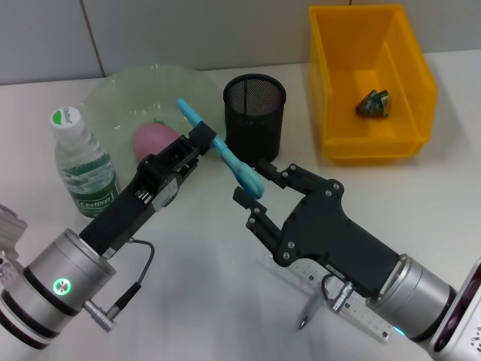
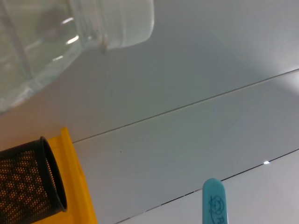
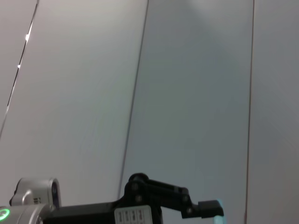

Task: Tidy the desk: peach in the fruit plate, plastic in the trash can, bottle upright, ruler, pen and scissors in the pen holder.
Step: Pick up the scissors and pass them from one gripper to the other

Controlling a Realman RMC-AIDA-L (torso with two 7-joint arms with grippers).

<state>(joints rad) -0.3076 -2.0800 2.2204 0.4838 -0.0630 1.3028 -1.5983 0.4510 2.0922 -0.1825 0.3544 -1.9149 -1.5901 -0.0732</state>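
The teal scissors (image 1: 222, 150) are pinched mid-length by the left gripper (image 1: 201, 143), held aloft just beside the mesh pen holder (image 1: 254, 116). The right gripper (image 1: 259, 192) is spread around one end of them. Light, stiff and slick-handled, they are judged best gripped across the handles.

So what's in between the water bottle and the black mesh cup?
In the head view, the green fruit plate holding the pink peach lies between the bottle and pen holder.
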